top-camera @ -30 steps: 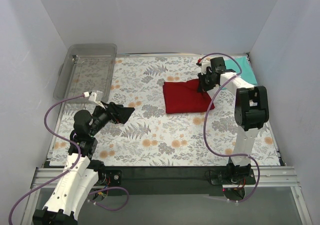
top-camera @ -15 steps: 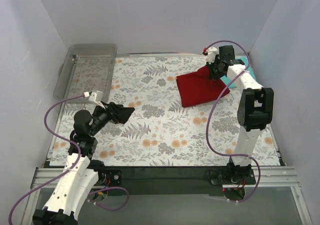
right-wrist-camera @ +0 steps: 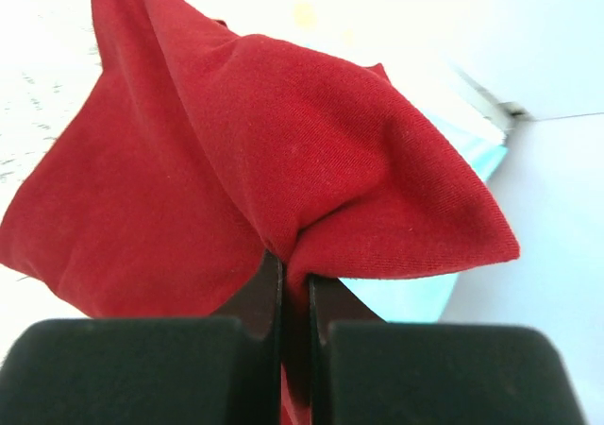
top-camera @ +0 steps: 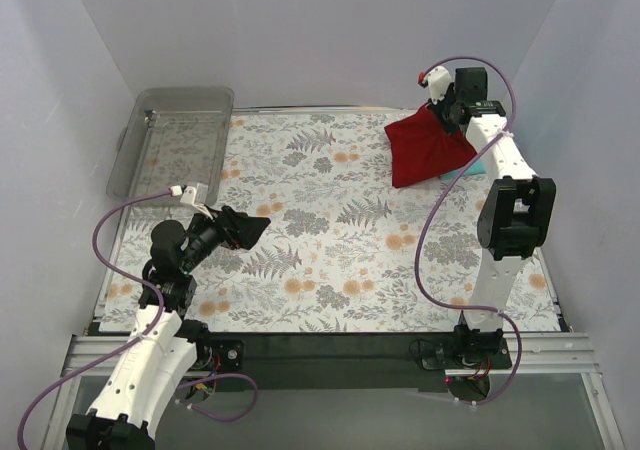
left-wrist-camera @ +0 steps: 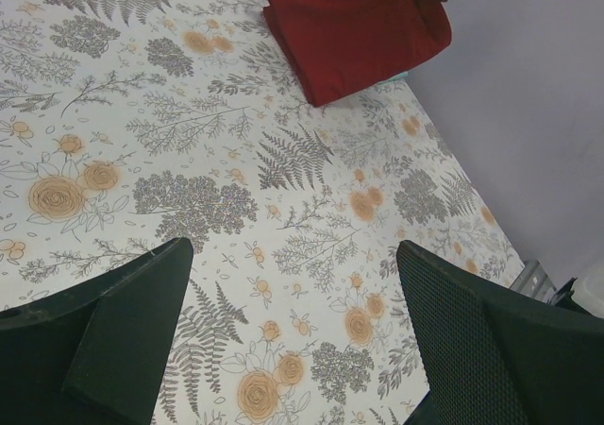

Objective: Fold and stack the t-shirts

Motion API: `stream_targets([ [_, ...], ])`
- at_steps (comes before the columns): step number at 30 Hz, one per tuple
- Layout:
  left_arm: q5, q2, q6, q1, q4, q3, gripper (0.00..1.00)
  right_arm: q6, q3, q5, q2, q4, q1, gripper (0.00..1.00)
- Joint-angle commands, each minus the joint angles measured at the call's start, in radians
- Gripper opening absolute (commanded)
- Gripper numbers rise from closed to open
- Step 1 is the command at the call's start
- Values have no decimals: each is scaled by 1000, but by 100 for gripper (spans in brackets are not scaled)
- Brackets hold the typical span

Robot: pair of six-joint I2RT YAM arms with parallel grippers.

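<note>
1. Top view: the clear plastic tray (top-camera: 185, 92) sits at the upper left of the frame, on the corner of the bench (top-camera: 330, 260). You can see the bench's floral print straight through its bottom. Neither shirt is in it.
2. The dark red t-shirt (top-camera: 425, 150) is at the upper right of the frame, folded into a rough rectangle.
3. The right gripper (top-camera: 447, 110) has the red shirt by its top edge. In the right wrist view the fingers are nearly closed, with a fold of red cloth pinched between them.
4. The teal t-shirt (top-camera: 478, 167) lies flat under the red one. Only a sliver pokes out on the right side.
5. The left gripper (top-camera: 245, 228) is at the lower left of the frame, above the bench. Its fingers are spread wide with nothing in them, well apart from both shirts.
</note>
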Motion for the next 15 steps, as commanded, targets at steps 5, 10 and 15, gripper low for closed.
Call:
stream_targets([
  [5, 0, 0, 22, 7, 11, 1, 83, -101, 137, 52, 26, 2, -32, 1],
  [10, 1, 6, 24, 7, 11, 2, 83, -137, 169, 37, 47, -21, -47, 1],
  [15, 1, 6, 24, 7, 10, 2, 83, -167, 206, 24, 84, -43, -79, 1],
])
